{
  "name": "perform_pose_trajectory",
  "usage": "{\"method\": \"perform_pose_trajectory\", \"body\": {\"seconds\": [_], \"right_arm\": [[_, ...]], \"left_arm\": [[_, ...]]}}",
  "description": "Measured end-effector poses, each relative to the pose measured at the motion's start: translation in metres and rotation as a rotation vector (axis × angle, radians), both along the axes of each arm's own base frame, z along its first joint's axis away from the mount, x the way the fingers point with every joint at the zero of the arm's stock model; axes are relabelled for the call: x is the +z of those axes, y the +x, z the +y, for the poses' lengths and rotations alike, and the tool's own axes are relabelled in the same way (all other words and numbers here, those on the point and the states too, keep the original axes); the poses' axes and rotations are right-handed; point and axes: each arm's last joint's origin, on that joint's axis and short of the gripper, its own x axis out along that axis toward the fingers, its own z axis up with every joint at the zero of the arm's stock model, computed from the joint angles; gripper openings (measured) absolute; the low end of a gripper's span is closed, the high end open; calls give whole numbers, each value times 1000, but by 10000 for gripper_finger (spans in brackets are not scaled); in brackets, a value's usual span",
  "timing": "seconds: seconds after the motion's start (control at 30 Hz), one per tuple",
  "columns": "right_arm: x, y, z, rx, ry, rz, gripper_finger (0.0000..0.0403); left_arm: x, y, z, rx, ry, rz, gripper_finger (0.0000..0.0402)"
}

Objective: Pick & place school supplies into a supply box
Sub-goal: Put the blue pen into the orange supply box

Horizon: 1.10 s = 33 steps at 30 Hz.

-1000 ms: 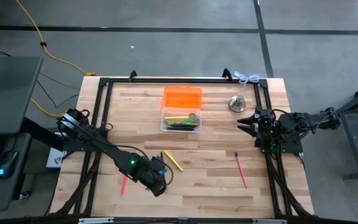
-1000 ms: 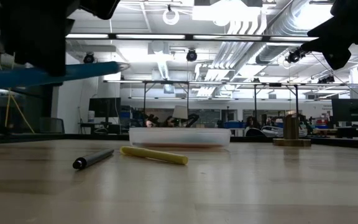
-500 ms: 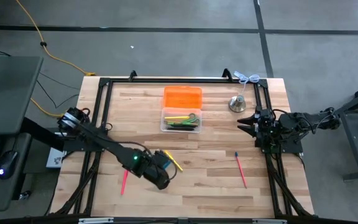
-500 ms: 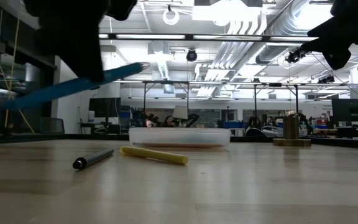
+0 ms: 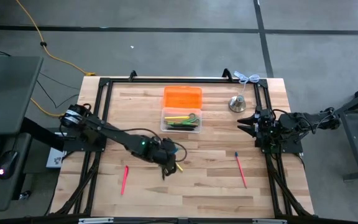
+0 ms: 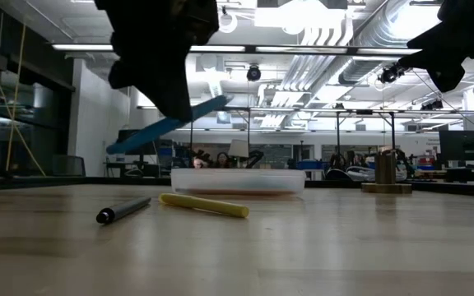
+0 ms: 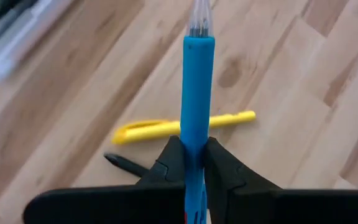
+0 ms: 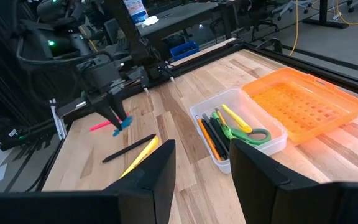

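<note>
My left gripper (image 5: 166, 155) hangs over the middle of the table, shut on a blue pen (image 7: 197, 93), which the low view shows above the table as a blue pen (image 6: 167, 125). Under it on the wood lie a yellow pen (image 7: 179, 127) and a black pen (image 6: 123, 210). The clear supply box (image 5: 182, 121) stands farther back with several supplies in it, among them green-handled scissors (image 8: 244, 134). A pink pen (image 5: 124, 180) lies near the left. A red pen (image 5: 240, 169) lies to the right. My right gripper (image 5: 244, 121) waits open at the right edge. My left gripper pinches the blue pen's barrel (image 7: 197, 140) between its two fingers (image 7: 173, 163), partway along its length. The fingers slant down from above. The pen is lifted clear of the table and tilted, its clear-tipped end (image 7: 201, 15) sticking out ahead of the fingers.
An orange tray-like piece (image 5: 183, 97) lies just behind the box. A silver bell (image 5: 237, 103) stands at the far right. A black frame (image 5: 98, 112) runs along the table's sides. Bare wood spreads across the near half of the table.
My left gripper has swung from the near left toward the far edge and somewhat right, toward the box, turning as it went. It stays shut on the blue pen. The pen, nearly level a second ago, now slants with one end higher.
</note>
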Motion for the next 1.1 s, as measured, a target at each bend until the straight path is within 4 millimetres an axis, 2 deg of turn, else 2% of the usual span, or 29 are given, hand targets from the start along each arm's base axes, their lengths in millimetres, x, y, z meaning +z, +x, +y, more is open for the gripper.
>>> {"method": "perform_pose_trajectory", "body": {"seconds": [0.3, 0.5, 0.83, 1.1], "right_arm": [[0, 0, 0, 0, 0, 0, 129], [0, 0, 0, 0, 0, 1, 129], [0, 0, 1, 23, 5, 2, 129], [0, 0, 1, 28, 62, -4, 129]], "left_arm": [[1, 6, 15, -16, 20, -4, 51], [4, 15, 23, -36, 16, -68, 51], [8, 28, 48, -72, 14, -123, 51], [10, 33, 61, -105, 19, -150, 51]]}}
